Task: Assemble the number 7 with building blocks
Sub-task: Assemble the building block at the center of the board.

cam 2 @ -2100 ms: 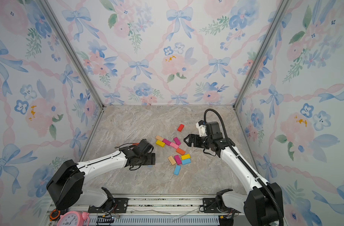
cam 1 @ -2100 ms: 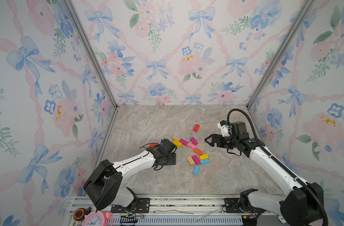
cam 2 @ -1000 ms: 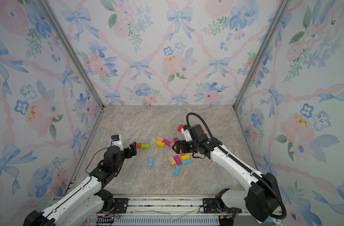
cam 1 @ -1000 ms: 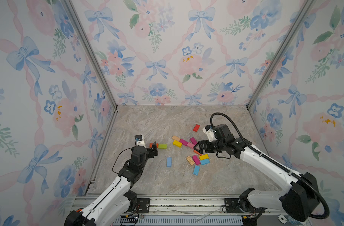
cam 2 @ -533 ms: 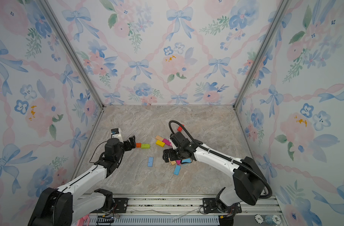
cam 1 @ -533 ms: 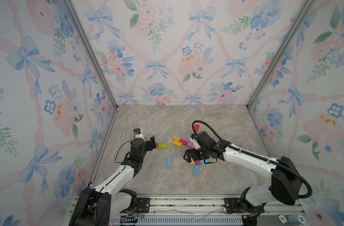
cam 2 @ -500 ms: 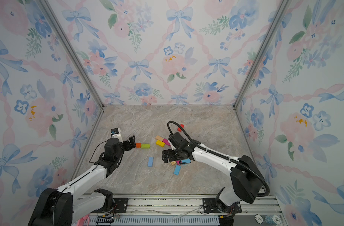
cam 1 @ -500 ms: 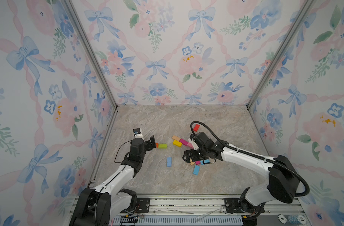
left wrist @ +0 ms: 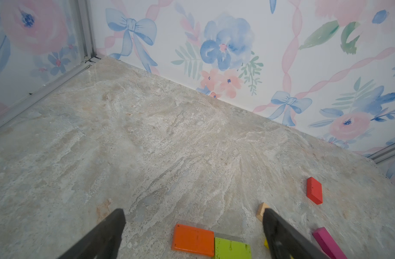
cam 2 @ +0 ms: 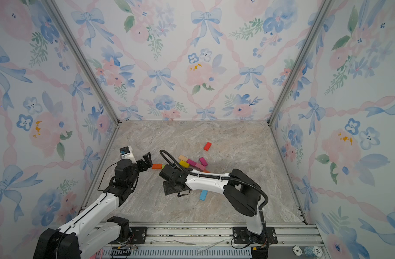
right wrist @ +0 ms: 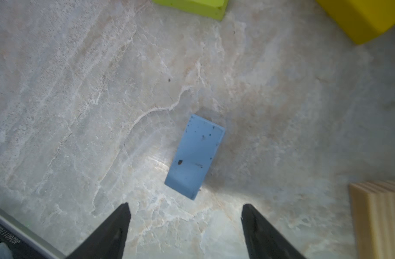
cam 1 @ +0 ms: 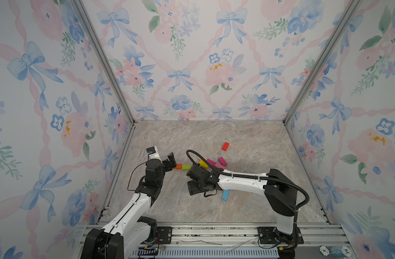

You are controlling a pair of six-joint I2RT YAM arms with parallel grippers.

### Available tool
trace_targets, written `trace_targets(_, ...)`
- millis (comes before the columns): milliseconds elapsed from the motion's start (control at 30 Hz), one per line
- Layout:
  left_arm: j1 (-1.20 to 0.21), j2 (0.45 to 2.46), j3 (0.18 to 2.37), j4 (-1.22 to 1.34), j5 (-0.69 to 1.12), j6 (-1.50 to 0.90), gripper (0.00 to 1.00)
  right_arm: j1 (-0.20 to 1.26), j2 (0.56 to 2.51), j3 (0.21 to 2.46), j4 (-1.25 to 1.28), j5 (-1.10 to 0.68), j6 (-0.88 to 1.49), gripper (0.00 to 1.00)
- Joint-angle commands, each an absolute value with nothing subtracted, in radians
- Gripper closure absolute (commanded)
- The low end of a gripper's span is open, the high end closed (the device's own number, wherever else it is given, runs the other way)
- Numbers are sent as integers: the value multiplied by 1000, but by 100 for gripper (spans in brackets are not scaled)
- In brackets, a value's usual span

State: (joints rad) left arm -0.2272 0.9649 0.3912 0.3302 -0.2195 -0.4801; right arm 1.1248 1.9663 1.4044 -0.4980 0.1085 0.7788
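Right wrist: right gripper (right wrist: 185, 204) spread, empty, short of the blue block (right wrist: 195, 154); I need to square up before pinching.

You are looking at a stone-patterned tabletop (left wrist: 147, 134), matt and veined. The blue block (right wrist: 195, 154) wears flat paint flecked with dark chips. The plain block (right wrist: 378, 219) shows bare layered wood along its edge. The corner posts (cam 1: 102, 60) look like brushed metal.
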Motion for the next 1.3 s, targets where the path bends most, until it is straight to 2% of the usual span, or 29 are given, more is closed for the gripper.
trace_targets(0, -222, 952, 368, 304, -244, -503, 2, 1138, 2012, 1456, -575, 205, 856, 27)
trace_targets(33, -222, 954, 370, 304, -243, -501, 2, 1138, 2024, 1469, -585, 217, 863, 31)
trace_targets(300, -218, 954, 368, 296, -263, -515, 2, 1138, 2093, 1524, -620, 266, 876, 41)
trace_targets(567, -218, 915, 341, 302, -283, -531, 2, 1138, 2137, 1546, -615, 247, 881, 53)
trace_targets(667, -218, 919, 343, 302, -281, -530, 2, 1139, 2132, 1539, -604, 241, 881, 54)
trace_targets(933, -218, 915, 342, 302, -281, -530, 2, 1122, 2105, 1526, -568, 213, 885, 79)
trace_targets(1267, -218, 917, 342, 302, -280, -530, 2, 1069, 2101, 1565, -555, 178, 877, 80)
